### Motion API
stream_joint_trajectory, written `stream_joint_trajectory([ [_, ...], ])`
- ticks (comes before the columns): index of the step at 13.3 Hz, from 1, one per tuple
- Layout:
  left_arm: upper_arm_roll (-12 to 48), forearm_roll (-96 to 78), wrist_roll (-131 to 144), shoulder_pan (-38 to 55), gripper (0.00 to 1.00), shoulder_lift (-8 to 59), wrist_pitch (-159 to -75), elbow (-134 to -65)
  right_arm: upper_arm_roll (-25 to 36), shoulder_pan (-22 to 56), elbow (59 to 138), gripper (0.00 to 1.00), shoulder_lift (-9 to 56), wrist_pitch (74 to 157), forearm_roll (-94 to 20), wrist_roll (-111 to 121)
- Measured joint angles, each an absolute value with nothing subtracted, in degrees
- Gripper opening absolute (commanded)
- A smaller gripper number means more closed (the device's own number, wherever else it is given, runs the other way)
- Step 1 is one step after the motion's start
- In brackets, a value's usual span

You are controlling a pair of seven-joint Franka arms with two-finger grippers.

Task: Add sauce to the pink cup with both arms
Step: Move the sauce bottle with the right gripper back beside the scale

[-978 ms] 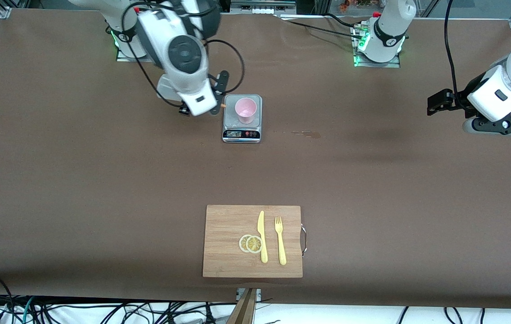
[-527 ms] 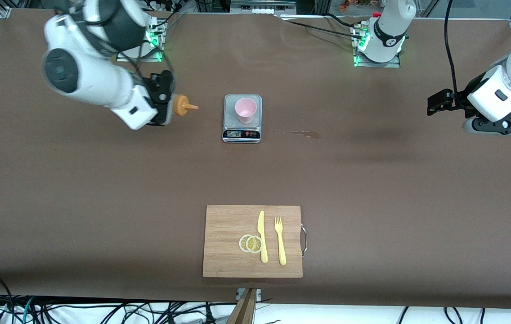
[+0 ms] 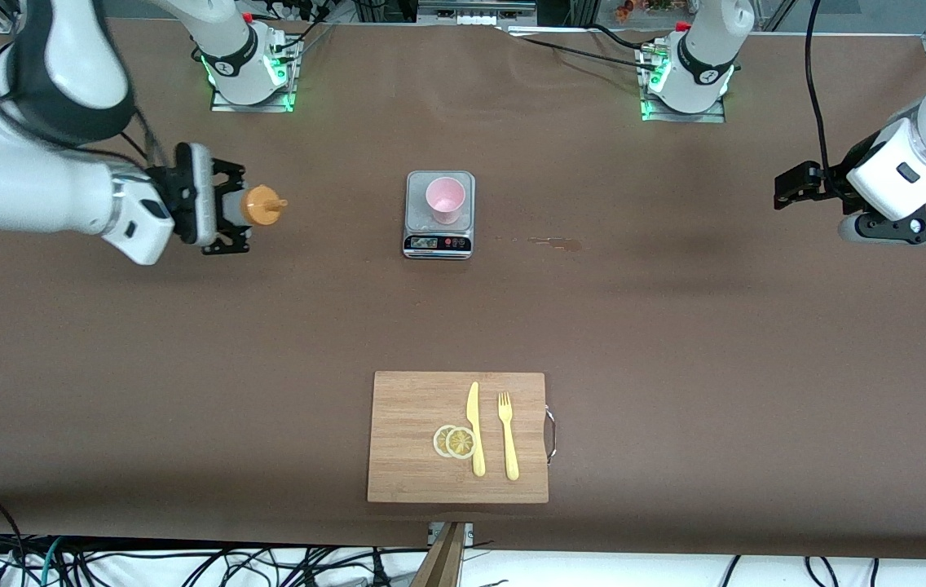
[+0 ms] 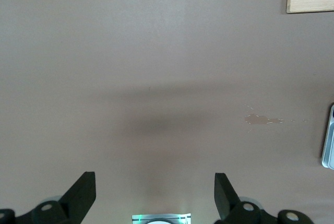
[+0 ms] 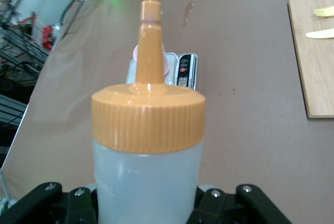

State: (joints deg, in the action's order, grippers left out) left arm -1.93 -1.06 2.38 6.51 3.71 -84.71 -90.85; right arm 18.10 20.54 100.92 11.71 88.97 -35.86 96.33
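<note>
Right hand [image 3: 228, 208] is clenched on the sauce bottle [image 3: 261, 205], over the counter [image 3: 186, 342] toward the right arm's end, well apart from the pink cup [image 3: 444, 199] on the scale [image 3: 438, 242]. Left hand [image 3: 789, 187] waits, released. Nozzle should be centred over the rim before squeezing.

I can't read any text from here. The scale [image 3: 438, 214] under the cup [image 3: 444, 198] has a small display [image 3: 422, 242] and buttons on its front strip, but its digits are too small for me to make out. Each arm base [image 3: 707, 77] carries a small dark mark I can't decipher either.
</note>
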Motion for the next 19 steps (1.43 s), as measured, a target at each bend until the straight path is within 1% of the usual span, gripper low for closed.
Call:
stream_joint_trajectory([
  [3, -1.93, -1.06, 2.38, 6.51, 1.0, 3.72, -84.71, -90.85, 24.42, 17.38, 98.71, 0.0, 18.7, 81.95, -41.88, 112.22],
  [5, -1.94, -1.06, 2.38, 6.5, 1.0, 3.73, -84.71, -90.85, 27.07, 15.51, 97.89, 0.0, 23.23, 78.72, -44.17, 121.95],
  [8, -1.94, -1.06, 2.38, 6.5, 1.0, 3.73, -84.71, -90.84, 28.63, 12.56, 97.7, 0.0, 29.22, 74.61, -45.9, 134.99],
  [10, -1.94, -1.06, 2.38, 6.5, 1.0, 3.73, -84.72, -90.84, 30.25, 11.87, 97.74, 0.0, 33.57, 71.41, -48.71, 142.55],
  [12, -1.94, -1.06, 2.38, 6.5, 1.0, 3.73, -84.72, -90.84, 30.85, 11.35, 97.91, 0.0, 37.56, 69.95, -50.78, 148.58],
  [16, -1.94, -1.06, 2.38, 6.5, 1.0, 3.73, -84.72, -90.84, 31.02, 10.26, 98.84, 0.0, 43.11, 67.92, -53.24, 155.88],
  [19, -1.94, -1.06, 2.38, 6.5, 1.0, 3.74, -84.72, -90.84, 31.03, 8.52, 100.37, 0.0, 45.65, 66.07, -53.46, 157.37],
])
